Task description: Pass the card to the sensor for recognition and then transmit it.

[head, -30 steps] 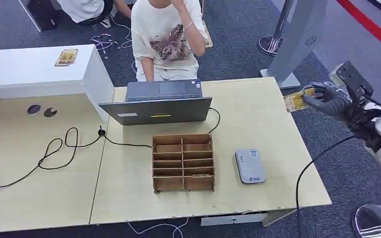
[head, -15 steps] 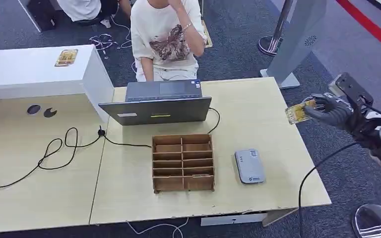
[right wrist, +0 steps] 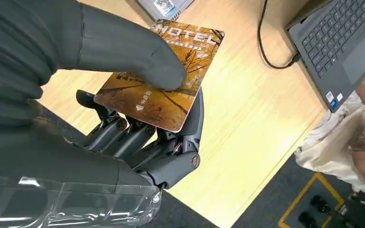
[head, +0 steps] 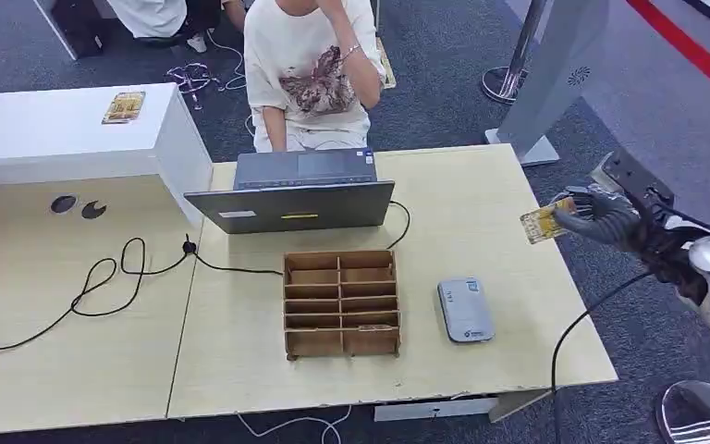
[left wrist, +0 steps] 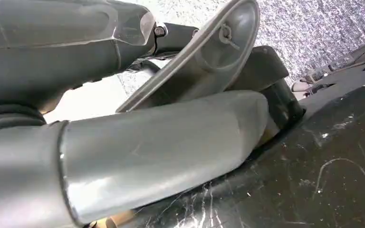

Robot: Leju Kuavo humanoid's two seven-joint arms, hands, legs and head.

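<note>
An orange hotel card is pinched in my right hand, thumb on top and fingers beneath. Hand and card hover just over the right edge of the wooden table. The grey card sensor lies flat on the table, nearer the front than the card and to its left. My left hand hangs close to my body in the left wrist view, and how its fingers lie cannot be made out.
A wooden slotted organiser stands left of the sensor. An open laptop with a black cable sits at the back, a seated person behind it. Another card lies on the white counter.
My right hand has carried the card leftward and slightly down, from beyond the table's right edge to just over it. Everything on the table stays put.
</note>
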